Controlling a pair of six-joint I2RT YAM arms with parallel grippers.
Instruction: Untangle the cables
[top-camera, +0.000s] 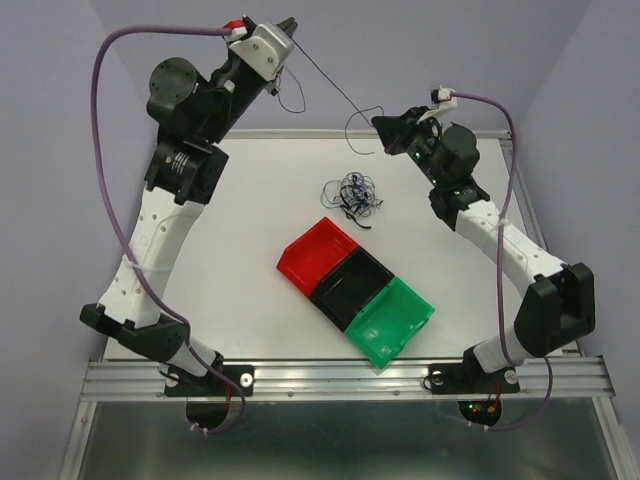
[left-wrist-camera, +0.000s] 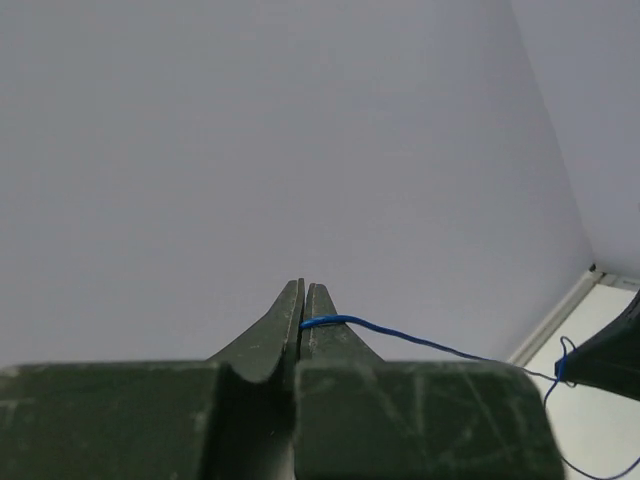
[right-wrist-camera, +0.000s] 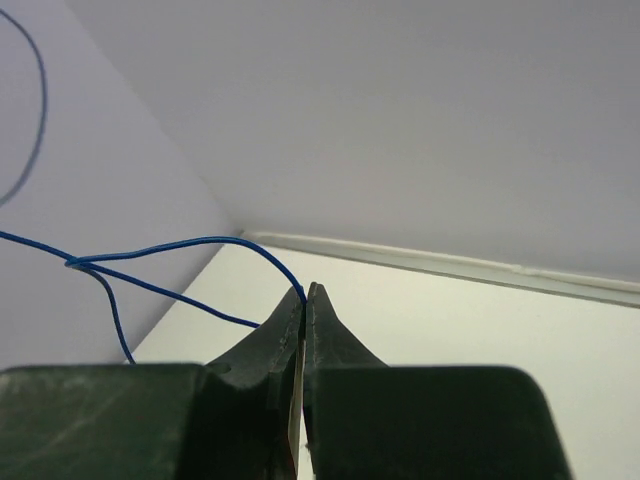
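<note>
Bases of both arms sit on an aluminium rail (top-camera: 350, 378) along the near edge of the table (top-camera: 250, 210); beyond it, three bins lie touching in a diagonal row mid-table, green bin (top-camera: 392, 322) nearest, black bin (top-camera: 352, 285) between, red bin (top-camera: 318, 256) farthest; white tabletop shows open to their left and right, out to the side edges; farther on, a small tangle of cables (top-camera: 353, 193) rests on the surface, near the red bin yet apart from it, short of the far edge; past it, the right gripper (top-camera: 380, 123) hangs over the far rim, jaws clenched on a blue cable (top-camera: 325, 75); the strand runs straight up to the left gripper (top-camera: 291, 27), raised high at the far left, jaws likewise pinched on it; slack loops hang beside each gripper; pale lavender walls (top-camera: 420, 50) close the back and both sides.
</note>
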